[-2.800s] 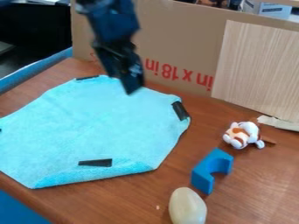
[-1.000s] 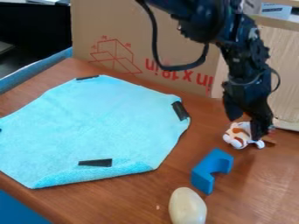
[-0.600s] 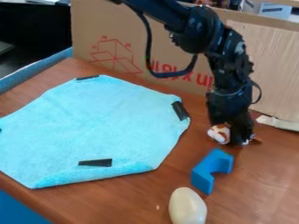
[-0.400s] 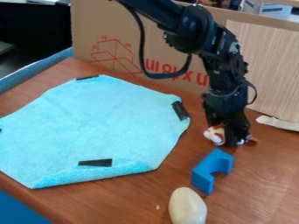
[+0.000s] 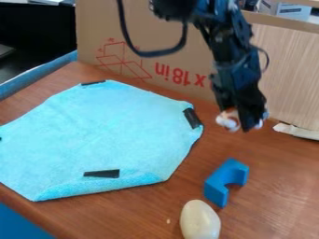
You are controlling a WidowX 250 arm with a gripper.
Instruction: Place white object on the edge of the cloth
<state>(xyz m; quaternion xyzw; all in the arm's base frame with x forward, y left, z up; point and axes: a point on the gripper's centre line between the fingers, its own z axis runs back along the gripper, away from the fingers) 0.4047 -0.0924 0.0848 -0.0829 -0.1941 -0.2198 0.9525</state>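
Observation:
The black gripper [image 5: 242, 122] hangs at the right, above the table and to the right of the cloth. It is shut on the small white and brown plush toy [image 5: 228, 121], held off the table and partly hidden by the fingers. The light blue cloth [image 5: 100, 135] lies spread over the left and middle of the table, with black strips on its edges and its front edge folded over.
A blue arch-shaped block [image 5: 225, 181] lies below the gripper, right of the cloth. Nearer the front is a cream egg-shaped object [image 5: 200, 220]. A cardboard panel [image 5: 181, 28] stands behind the table [image 5: 261, 205], with a torn strip [image 5: 296, 131] at its foot.
The gripper came over from above the cloth to the plush toy, closed on it, and dragged it a little left. Since then both have risen off the table.

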